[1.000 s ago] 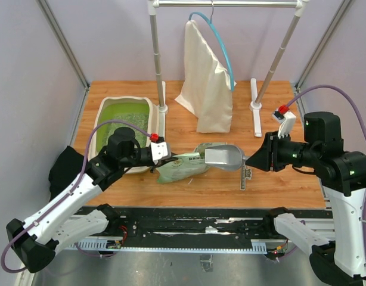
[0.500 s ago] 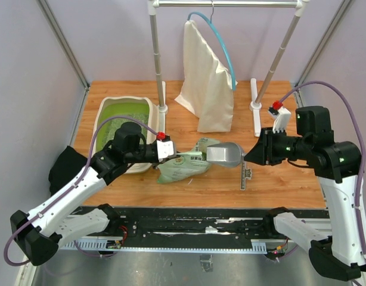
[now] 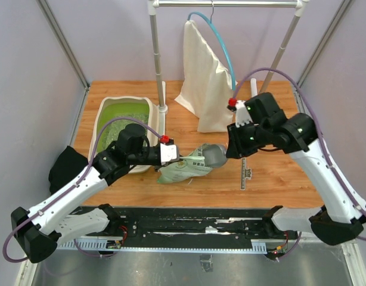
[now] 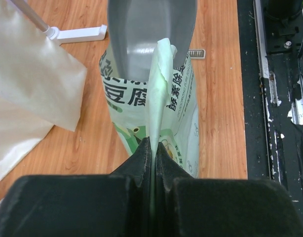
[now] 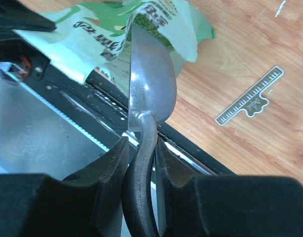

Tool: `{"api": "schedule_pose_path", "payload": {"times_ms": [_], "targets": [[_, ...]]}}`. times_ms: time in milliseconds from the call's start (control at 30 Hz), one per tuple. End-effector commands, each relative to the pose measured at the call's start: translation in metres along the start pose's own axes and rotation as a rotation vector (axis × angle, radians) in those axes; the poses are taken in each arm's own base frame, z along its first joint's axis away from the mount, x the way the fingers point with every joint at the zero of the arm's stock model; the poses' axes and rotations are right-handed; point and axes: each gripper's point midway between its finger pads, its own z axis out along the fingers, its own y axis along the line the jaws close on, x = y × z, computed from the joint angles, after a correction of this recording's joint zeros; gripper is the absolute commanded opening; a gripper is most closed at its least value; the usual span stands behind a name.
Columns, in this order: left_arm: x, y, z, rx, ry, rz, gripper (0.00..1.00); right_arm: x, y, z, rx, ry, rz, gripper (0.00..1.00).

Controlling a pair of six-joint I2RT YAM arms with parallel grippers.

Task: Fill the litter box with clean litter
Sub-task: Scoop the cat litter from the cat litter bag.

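Note:
The beige litter box point(image 3: 152, 113) sits at the back left with pale green clean litter point(image 3: 120, 126) inside. A green printed bag point(image 3: 183, 167) lies at the table's middle. My left gripper point(image 3: 173, 154) is shut on the bag's thin upper edge point(image 4: 159, 94), jaws point(image 4: 154, 144) pressed flat on the film. My right gripper point(image 3: 232, 149) is shut on the dark handle of the grey metal scoop point(image 3: 216, 156). In the right wrist view the scoop point(image 5: 150, 84) stands on edge with its tip inside the bag's mouth point(image 5: 99, 37), gripper point(image 5: 141, 145) clamped round the handle.
A cream cloth bag point(image 3: 207, 89) hangs from a rack whose posts point(image 3: 156, 59) and white feet point(image 3: 256, 116) stand at the back. A small ruler point(image 3: 247, 173) lies right of the green bag. Black cloth point(image 3: 64, 168) lies off the left edge.
My right arm has swung left and down a little, pushing the scoop further into the bag's mouth. The left gripper has shifted slightly right with the bag's edge.

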Motion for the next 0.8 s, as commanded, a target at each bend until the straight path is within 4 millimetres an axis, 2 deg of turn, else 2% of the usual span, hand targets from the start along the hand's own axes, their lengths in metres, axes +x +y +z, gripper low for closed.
{"api": "schedule_pose_path", "payload": {"times_ms": [0, 167, 333, 467, 600, 667, 767], "targets": [[-0.016, 0.007, -0.005, -0.041, -0.041, 0.042, 0.00, 0.002, -0.017, 0.015, 0.207, 0.085, -0.061, 0.01], [-0.022, 0.024, -0.014, -0.167, -0.060, 0.057, 0.01, 0.015, -0.046, 0.024, 0.383, 0.177, -0.042, 0.01], [-0.035, 0.038, -0.025, -0.289, -0.138, 0.121, 0.00, 0.029, -0.061, 0.009, 0.455, 0.129, 0.000, 0.01], [-0.043, 0.044, -0.017, -0.281, -0.184, 0.137, 0.00, 0.042, -0.060, -0.007, 0.450, 0.133, 0.028, 0.01], [-0.052, 0.047, -0.003, -0.239, -0.212, 0.129, 0.00, 0.043, -0.050, -0.022, 0.405, 0.108, 0.045, 0.01], [-0.052, 0.049, 0.000, -0.240, -0.222, 0.120, 0.01, 0.045, -0.046, -0.021, 0.373, 0.112, 0.042, 0.01], [-0.041, 0.043, 0.008, -0.195, -0.194, 0.091, 0.00, 0.053, -0.043, -0.004, 0.336, 0.186, 0.017, 0.01]]}}
